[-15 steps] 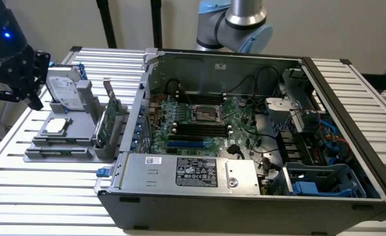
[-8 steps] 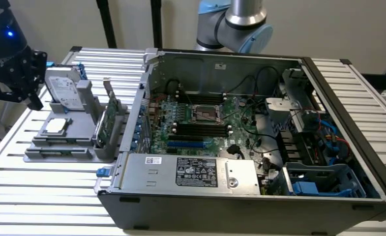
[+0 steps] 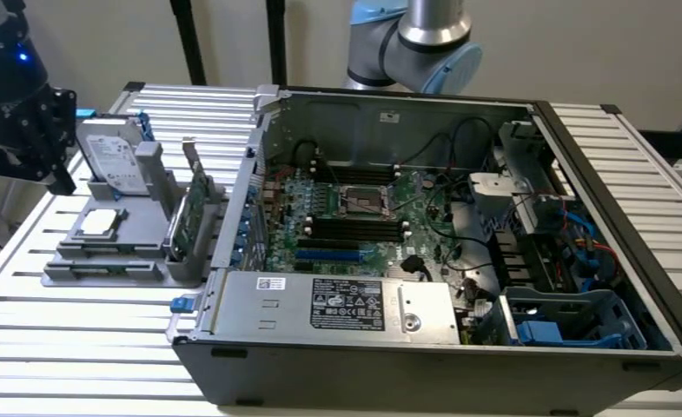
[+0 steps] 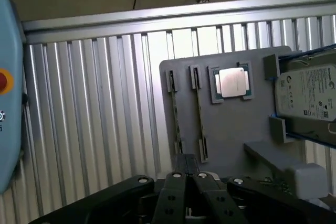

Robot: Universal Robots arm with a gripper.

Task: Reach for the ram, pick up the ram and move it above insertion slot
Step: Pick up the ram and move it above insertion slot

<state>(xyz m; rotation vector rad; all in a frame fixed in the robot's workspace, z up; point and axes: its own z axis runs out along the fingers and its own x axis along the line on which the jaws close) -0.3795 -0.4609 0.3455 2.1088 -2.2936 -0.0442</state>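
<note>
Grey holder (image 4: 236, 124) carrying ram (image 4: 176, 116), closed gripper (image 4: 189, 176) hovering nearby

pincer (image 4: 188, 167) body and hard drive (image 4: 307, 98) cut by the picture's edge

Robot arm (image 3: 431, 22), silver tube w/ pale-blue joint caps, black gripper (image 4: 189, 174), hinged black fingers (image 4: 172, 198), sm. round silver screws

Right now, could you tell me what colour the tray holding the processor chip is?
The tray is plain grey, clearest in the wrist view.
</note>
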